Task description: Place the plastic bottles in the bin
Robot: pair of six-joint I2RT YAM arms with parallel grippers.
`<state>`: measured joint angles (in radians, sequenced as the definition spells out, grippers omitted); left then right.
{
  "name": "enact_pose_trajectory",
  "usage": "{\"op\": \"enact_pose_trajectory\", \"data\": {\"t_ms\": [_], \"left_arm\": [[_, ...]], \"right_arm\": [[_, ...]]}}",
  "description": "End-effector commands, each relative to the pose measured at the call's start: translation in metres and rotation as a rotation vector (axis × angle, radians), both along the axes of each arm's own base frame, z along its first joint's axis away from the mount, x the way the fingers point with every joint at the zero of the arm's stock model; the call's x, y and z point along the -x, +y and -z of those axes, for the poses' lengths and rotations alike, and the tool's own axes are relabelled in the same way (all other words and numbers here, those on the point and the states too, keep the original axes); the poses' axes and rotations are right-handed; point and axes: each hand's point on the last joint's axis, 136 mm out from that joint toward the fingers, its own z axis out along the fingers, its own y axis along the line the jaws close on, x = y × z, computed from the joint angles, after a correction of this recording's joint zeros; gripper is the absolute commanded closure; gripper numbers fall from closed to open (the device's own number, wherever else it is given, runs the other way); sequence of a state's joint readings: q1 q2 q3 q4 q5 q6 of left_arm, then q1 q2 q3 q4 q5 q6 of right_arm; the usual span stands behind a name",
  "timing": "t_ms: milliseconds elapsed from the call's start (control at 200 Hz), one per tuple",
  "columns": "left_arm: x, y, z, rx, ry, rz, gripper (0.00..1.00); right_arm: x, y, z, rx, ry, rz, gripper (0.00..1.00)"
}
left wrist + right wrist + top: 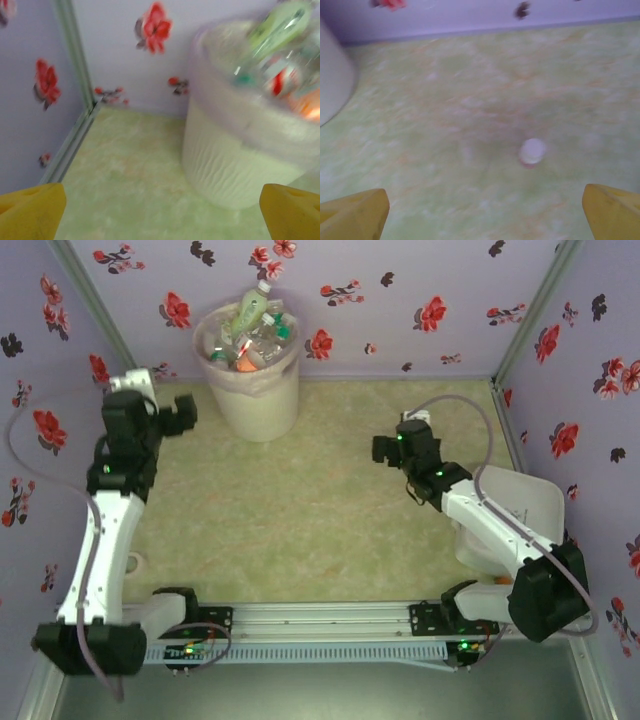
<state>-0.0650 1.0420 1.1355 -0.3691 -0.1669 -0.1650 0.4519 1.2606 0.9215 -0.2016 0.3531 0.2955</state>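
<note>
A staged robot lab booth: lilac flower-print walls (420,340) on metal posts (535,312) enclose a green marbled tabletop (320,510), with an arm-mounting rail (330,617) at its near edge.

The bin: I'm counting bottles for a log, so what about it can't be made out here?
- Top view: the plastic bottles overlap and are too small to count; the bin wall hides anything lower.
- Left wrist view: motion blur smears the bottles; the right edge cuts off the bin.

The bin (235,170) stands upright on the counter (130,170) at right in the left wrist view, blurred, near the flowered wall (120,60). Bottles (280,25) are heaped above its bag-lined rim. The left gripper (160,217) is spread wide, with its yellow fingertips (30,210) at both lower corners.
</note>
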Motion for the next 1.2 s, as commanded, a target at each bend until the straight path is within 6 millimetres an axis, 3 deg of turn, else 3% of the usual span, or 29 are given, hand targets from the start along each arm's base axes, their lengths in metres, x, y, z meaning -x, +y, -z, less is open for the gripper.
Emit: {"op": "enact_pose_trajectory", "data": {"t_ms": [0, 185, 330, 460, 565, 720, 880, 1090, 1120, 1195], "left_arm": [[0.010, 0.014, 0.052, -0.037, 0.023, -0.068, 0.00], [0.015, 0.015, 0.144, -0.065, 0.067, -0.063, 0.00], [0.001, 0.016, 0.188, -0.077, 0.100, -0.064, 0.00], [-0.009, 0.016, 0.216, -0.090, 0.118, -0.063, 0.00], [-0.019, 0.016, 0.228, -0.099, 0.109, -0.067, 0.00], [-0.038, 0.014, 0.224, -0.141, 0.073, -0.042, 0.00], [-0.052, 0.012, 0.234, -0.189, 0.043, -0.007, 0.00], [-0.043, 0.020, 0.241, -0.129, 0.005, -0.010, 0.00], [-0.042, 0.020, 0.243, -0.129, 0.010, -0.010, 0.00], [-0.043, 0.020, 0.243, -0.129, 0.004, -0.010, 0.00]], "right_arm": [[-0.001, -0.044, 0.006, 0.097, -0.030, 0.115, 0.00], [0.000, -0.088, 0.030, 0.076, -0.120, 0.235, 0.01], [0.004, -0.110, 0.054, 0.095, -0.113, 0.284, 0.01], [-0.001, -0.114, 0.054, 0.125, -0.133, 0.263, 0.01], [-0.005, -0.119, 0.066, 0.181, -0.139, 0.258, 0.01], [-0.007, -0.124, 0.091, 0.205, -0.160, 0.269, 0.01], [-0.015, -0.118, 0.088, 0.239, -0.210, 0.217, 0.01], [-0.011, -0.139, 0.099, 0.151, -0.273, 0.278, 0.01], [-0.009, -0.144, 0.113, 0.132, -0.252, 0.287, 0.00], [-0.014, -0.147, 0.104, 0.130, -0.322, 0.307, 0.00]]}}
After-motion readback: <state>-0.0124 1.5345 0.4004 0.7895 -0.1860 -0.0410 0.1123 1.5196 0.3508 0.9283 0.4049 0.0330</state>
